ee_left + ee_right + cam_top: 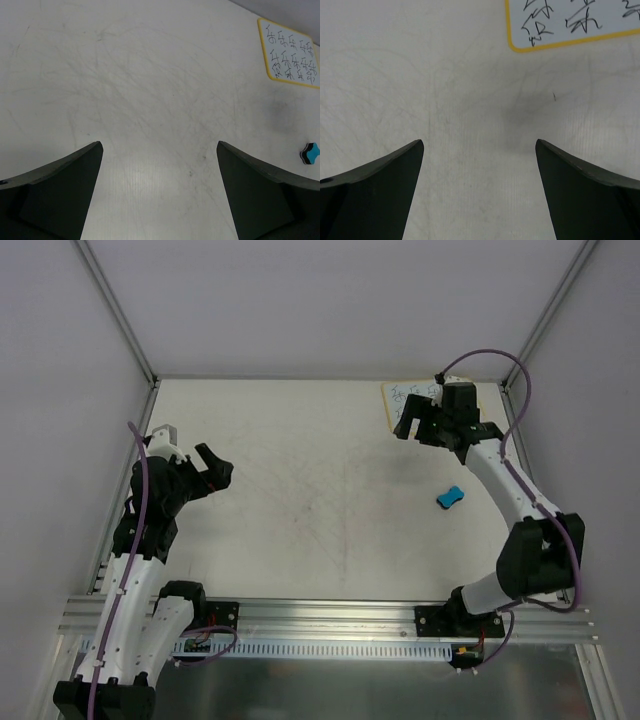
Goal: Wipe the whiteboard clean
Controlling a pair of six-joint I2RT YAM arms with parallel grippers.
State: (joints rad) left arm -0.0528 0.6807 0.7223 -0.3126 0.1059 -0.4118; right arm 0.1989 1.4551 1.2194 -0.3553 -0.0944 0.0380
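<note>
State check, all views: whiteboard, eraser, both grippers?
whiteboard: flat on the table, far right corner, scribbles all over its face, not erased
blue eraser: lying on the table, apart from the whiteboard, not held
left gripper: open, empty, over bare table
right gripper: open, empty, just short of the whiteboard's corner

Left arm (pixel 125 588) and right arm (pixel 505 480) are white with black joints (pixel 535 555), purple cables (pixel 486 350) and black fingers (pixel 60 195).
</note>
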